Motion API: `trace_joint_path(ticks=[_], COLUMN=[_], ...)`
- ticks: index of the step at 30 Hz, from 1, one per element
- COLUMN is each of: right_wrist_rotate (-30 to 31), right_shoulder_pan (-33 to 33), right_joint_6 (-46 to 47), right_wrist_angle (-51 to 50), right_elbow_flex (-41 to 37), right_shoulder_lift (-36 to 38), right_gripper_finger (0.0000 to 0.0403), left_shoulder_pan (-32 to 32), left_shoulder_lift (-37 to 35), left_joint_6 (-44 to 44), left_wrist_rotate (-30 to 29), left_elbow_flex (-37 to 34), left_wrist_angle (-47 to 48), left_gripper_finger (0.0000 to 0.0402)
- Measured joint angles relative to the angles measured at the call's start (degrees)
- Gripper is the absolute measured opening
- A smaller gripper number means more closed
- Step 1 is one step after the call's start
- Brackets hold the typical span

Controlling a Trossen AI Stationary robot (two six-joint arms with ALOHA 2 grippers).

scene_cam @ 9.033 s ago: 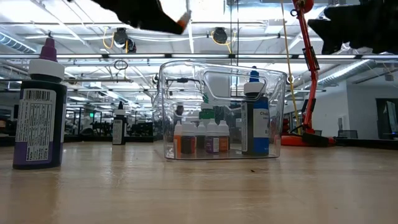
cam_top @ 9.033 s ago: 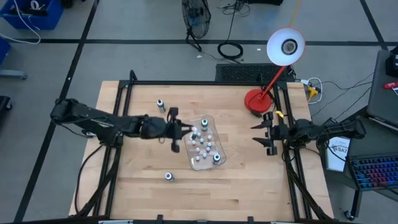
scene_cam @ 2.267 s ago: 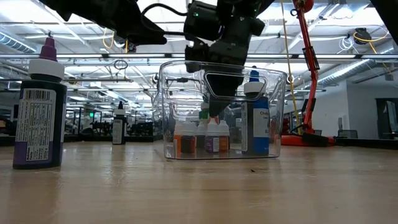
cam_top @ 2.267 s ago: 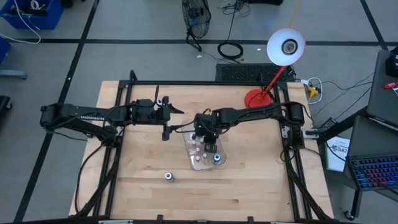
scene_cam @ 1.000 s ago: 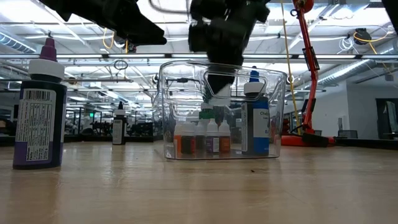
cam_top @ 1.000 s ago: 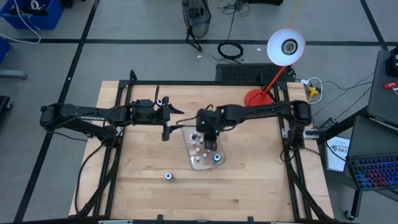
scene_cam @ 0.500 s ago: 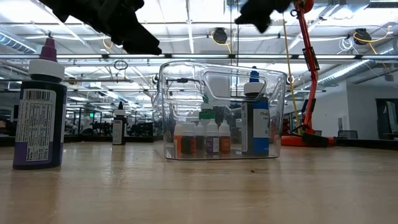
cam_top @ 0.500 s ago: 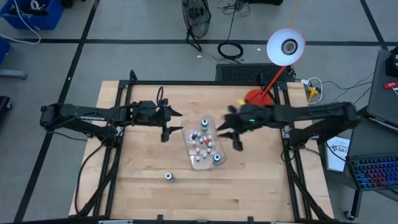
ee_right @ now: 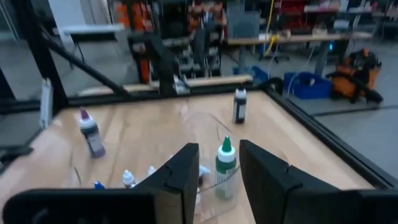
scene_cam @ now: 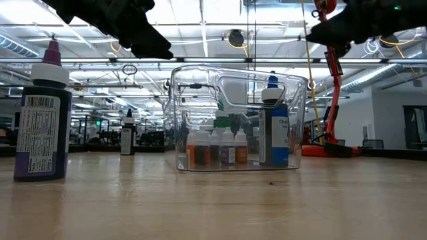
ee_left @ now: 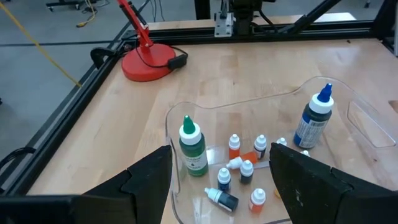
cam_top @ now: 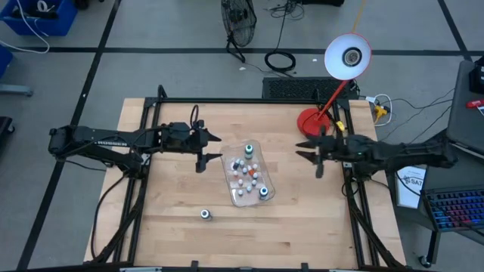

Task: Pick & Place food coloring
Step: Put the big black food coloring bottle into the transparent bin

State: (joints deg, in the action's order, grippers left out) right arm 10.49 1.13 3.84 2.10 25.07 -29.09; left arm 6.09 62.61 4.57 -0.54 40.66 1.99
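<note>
A clear plastic tray (cam_top: pixel 243 198) stands mid-table and holds several food coloring bottles: a green-capped one (ee_left: pixel 192 148), a blue one (ee_left: pixel 315 118) and tiny ones (scene_cam: pixel 215 147), two lying on their sides. A purple-capped bottle (cam_top: pixel 206 214) stands outside near the front edge. Another dark one (ee_right: pixel 239 104) stands toward the far left. My left gripper (cam_top: pixel 206 149) hovers open just left of the tray, aimed at it. My right gripper (cam_top: pixel 309 156) hangs open and empty by the right rail, level, facing the tray.
A red lamp base (cam_top: pixel 310 121) with a white lamp head (cam_top: pixel 348 55) stands at the far right corner. Black frame rails (cam_top: pixel 227 100) run round the table. Bare wood (cam_top: pixel 302 219) lies right of the tray and along the front.
My right gripper has risen out of the tray and swung toward the table's right edge, tipping from pointing down to level, with nothing between its fingers. The tray and its bottles, partly hidden under it before, now show.
</note>
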Motion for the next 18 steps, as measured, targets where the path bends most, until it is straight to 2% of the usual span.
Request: trace_joint_path(ticks=[5, 9, 18], right_wrist_rotate=[0.02, 0.26, 0.25], right_shoulder_pan=[0.00, 0.00, 0.00], right_joint_6=[0.02, -0.55, -1.95], right_wrist_angle=[-0.20, -0.32, 7.50], right_elbow_flex=[-4.72, -9.05, -19.21], right_shoulder_lift=[11.76, 18.09, 23.85], right_gripper_finger=[0.0102, 0.0102, 0.0102], left_shoulder_pan=[0.00, 0.00, 0.00], left_shoulder_lift=[0.00, 0.00, 0.00], left_joint_6=[-0.21, -0.21, -0.43], left_wrist_rotate=[-0.02, -0.02, -0.04], left_elbow_flex=[0.00, 0.00, 0.00], left_wrist_angle=[0.01, -0.01, -0.01], left_gripper_finger=[0.0269, 0.0269, 0.0269])
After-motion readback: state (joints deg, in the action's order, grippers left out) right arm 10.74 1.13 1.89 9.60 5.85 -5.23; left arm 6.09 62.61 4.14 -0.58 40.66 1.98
